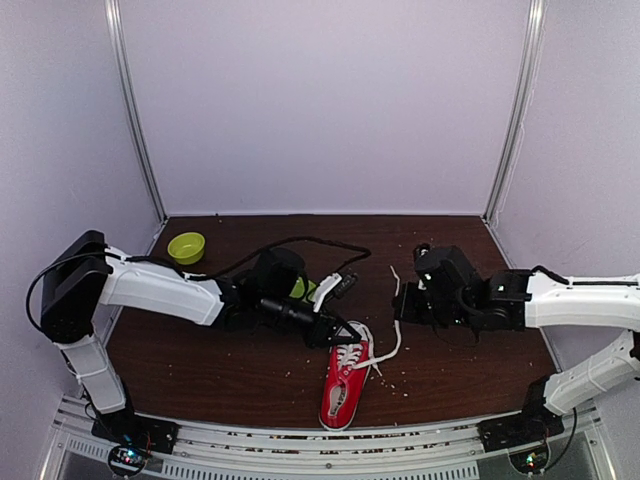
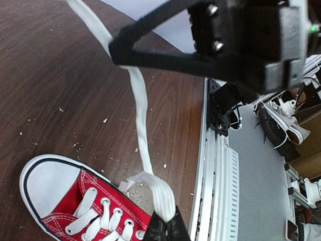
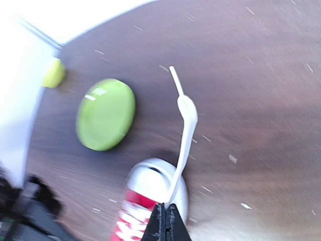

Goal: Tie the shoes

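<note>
A red sneaker (image 1: 342,392) lies on the brown counter (image 1: 220,365), near the front edge between the two arms. The left pincer (image 2: 164,227) is closed tight on a white lace (image 2: 141,115) beside the shoe. The right pincer (image 3: 164,222) is closed too, pinching the lace farther along.

pale lilac walls (image 1: 330,100) close in three sides, with slim metal posts (image 1: 135,110) at the back corners. the dark wood-grain table (image 1: 250,370), flecked with pale crumbs, ends in a metal rail (image 1: 250,445) at its near edge.
</note>
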Action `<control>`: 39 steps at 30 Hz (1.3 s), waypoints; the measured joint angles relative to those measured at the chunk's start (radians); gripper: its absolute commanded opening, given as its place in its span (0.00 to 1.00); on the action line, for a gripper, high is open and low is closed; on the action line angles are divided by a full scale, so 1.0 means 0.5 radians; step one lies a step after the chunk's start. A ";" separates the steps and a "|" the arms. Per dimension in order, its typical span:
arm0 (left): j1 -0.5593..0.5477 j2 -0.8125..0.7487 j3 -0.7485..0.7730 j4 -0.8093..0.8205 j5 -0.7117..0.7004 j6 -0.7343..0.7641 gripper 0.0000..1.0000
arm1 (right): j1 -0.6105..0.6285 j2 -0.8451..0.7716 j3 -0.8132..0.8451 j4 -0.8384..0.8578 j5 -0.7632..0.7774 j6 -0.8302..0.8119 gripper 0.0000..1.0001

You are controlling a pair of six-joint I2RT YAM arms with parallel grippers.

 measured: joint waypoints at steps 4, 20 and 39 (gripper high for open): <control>0.002 0.034 0.061 -0.087 0.014 0.008 0.00 | 0.000 -0.002 0.086 0.191 -0.063 -0.185 0.00; 0.009 0.142 0.153 -0.202 0.012 -0.042 0.04 | 0.000 0.028 0.184 0.577 -0.236 -0.346 0.00; 0.018 0.211 0.153 -0.043 0.158 -0.156 0.21 | -0.007 0.029 0.184 0.636 -0.266 -0.346 0.00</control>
